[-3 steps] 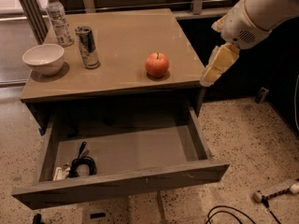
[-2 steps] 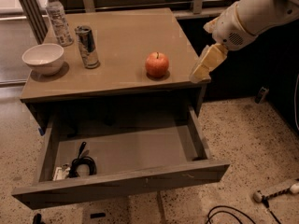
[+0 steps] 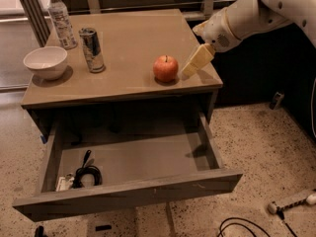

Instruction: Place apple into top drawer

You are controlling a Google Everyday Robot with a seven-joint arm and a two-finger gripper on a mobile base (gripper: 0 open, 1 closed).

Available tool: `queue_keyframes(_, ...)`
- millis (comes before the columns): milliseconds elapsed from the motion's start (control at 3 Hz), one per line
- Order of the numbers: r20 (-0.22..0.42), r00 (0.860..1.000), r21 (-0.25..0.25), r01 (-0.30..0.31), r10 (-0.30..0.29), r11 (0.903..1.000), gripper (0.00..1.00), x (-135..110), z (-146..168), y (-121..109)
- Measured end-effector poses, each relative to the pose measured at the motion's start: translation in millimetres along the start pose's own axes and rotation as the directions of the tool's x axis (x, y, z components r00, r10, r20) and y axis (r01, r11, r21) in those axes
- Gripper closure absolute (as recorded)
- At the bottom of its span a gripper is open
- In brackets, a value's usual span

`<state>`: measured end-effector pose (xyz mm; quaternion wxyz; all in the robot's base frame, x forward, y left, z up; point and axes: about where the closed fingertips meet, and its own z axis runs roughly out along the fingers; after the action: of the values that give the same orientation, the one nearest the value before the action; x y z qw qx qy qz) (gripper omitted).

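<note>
End effector (image 3: 190, 69) just right of apple (image 3: 166, 68) on desk (image 3: 138, 38), not gripping it; open.

Hand (image 3: 195, 62) matt cream plastic, just right of glossy apple (image 3: 166, 68); top drawer (image 3: 133, 195) matt wood; can (image 3: 92, 49) shiny metal.

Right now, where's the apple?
The apple sits on the table near its front right edge, above the open drawer; the gripper is just right of it.

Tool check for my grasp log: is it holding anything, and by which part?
Nothing held: the tool is just right of the small round red apple resting on the grey-brown tabletop.
</note>
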<state>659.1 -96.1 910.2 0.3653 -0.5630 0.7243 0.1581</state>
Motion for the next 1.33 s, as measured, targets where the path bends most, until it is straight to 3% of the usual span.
queue_keyframes(667,0.015,1.000,-0.070,-0.009,0.010,0.9975,0.00,-3.4,51.1,-10.9)
queue_keyframes(1333,-0.006,1.000,-0.092,-0.001,0.000,0.9957,0.00,2.0,94.9,-20.4)
